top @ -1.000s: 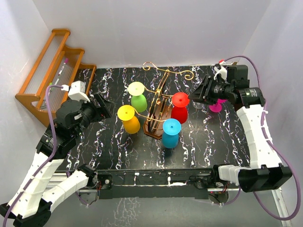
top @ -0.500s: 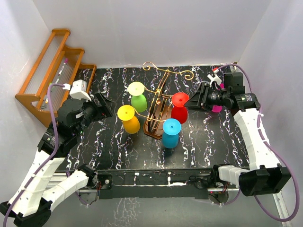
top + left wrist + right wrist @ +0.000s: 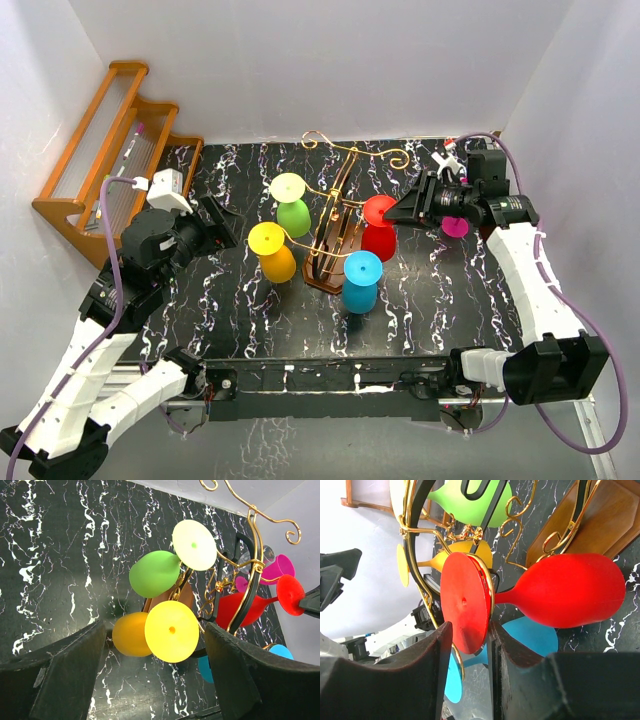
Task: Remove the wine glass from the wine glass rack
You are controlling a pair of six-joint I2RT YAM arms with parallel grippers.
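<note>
The wine glass rack (image 3: 333, 215) stands mid-table, with a dark-brown base, a central post and gold wire arms. Several coloured glasses hang on it upside down. A red wine glass (image 3: 379, 238) hangs on its right side. My right gripper (image 3: 402, 208) reaches in from the right. In the right wrist view its fingers (image 3: 437, 650) close on either side of the red glass's round foot (image 3: 465, 605), which still sits in the gold wire. My left gripper (image 3: 222, 228) is open and empty left of the rack, facing the yellow glass (image 3: 132, 632).
Green (image 3: 292, 215), yellow (image 3: 272, 255) and blue (image 3: 360, 285) glasses hang on the rack. A pink glass (image 3: 456, 226) stands behind my right wrist. An orange-brown stepped shelf (image 3: 110, 150) sits at the far left corner. White walls enclose the table.
My right gripper has moved left to the red glass's foot and its fingers have narrowed around it. The left arm has hardly moved.
</note>
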